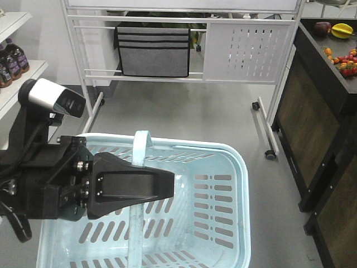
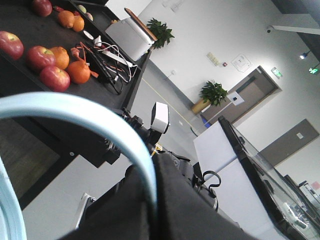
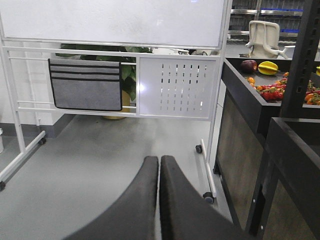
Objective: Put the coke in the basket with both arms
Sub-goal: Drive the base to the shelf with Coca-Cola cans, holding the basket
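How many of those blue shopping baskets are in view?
1. The light blue basket fills the lower front view, beneath the left arm's fingers; its handle also curves across the left wrist view. More could sit out of view.

Ahead of the right gripper (image 3: 159, 161): a white wheeled frame (image 3: 216, 120) carrying a grey pocket organiser (image 3: 86, 85), ahead and to the left, and a perforated white panel (image 3: 178, 87), straight ahead, with a leafy plant (image 3: 127, 75) behind. To the gripper's right: a black counter (image 3: 237, 87) bearing a dark red fruit (image 3: 248, 65), a yellow star fruit (image 3: 268, 67) and small red fruits (image 3: 272, 93).
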Available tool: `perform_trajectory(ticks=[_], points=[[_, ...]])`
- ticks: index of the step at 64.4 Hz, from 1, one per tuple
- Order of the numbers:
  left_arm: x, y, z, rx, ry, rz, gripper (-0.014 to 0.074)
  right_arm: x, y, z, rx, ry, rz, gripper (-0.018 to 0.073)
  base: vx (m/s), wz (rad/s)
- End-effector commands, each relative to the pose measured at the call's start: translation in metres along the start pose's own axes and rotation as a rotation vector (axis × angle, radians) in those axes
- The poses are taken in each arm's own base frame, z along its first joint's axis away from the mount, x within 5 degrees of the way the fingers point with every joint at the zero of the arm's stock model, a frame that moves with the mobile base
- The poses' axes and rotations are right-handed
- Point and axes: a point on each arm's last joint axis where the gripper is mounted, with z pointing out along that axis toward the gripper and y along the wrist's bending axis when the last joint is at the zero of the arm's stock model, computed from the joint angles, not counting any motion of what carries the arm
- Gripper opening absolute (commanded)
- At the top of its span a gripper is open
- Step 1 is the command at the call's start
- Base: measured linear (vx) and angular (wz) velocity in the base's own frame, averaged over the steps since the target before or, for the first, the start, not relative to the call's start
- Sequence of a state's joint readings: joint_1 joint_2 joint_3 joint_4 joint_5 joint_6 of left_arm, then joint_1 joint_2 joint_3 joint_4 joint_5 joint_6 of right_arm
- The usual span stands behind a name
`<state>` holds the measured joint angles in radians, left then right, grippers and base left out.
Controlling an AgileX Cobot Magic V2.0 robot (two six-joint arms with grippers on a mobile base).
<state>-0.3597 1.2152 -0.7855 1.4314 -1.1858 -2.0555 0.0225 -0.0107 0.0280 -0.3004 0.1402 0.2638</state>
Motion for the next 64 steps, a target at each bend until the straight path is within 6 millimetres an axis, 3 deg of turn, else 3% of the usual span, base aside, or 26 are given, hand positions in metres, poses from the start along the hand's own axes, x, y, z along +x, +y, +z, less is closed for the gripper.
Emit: perform_trajectory(ticks=[1,64], points=[[-0.0063,-0.0308,-0.0029,0.206,-0.008,0.033,-0.0007,-0.0037,0.0017,-0.0010,-0.016,-0.078,-0.019,-0.0004,0.30,-0.07],[-0.0063,-0.0308,-0.0029,0.206,-0.008,0.033,-0.0007,-0.0037,0.0017,-0.0010,-0.016,-0.078,-0.019,-0.0004,0.30,-0.11]])
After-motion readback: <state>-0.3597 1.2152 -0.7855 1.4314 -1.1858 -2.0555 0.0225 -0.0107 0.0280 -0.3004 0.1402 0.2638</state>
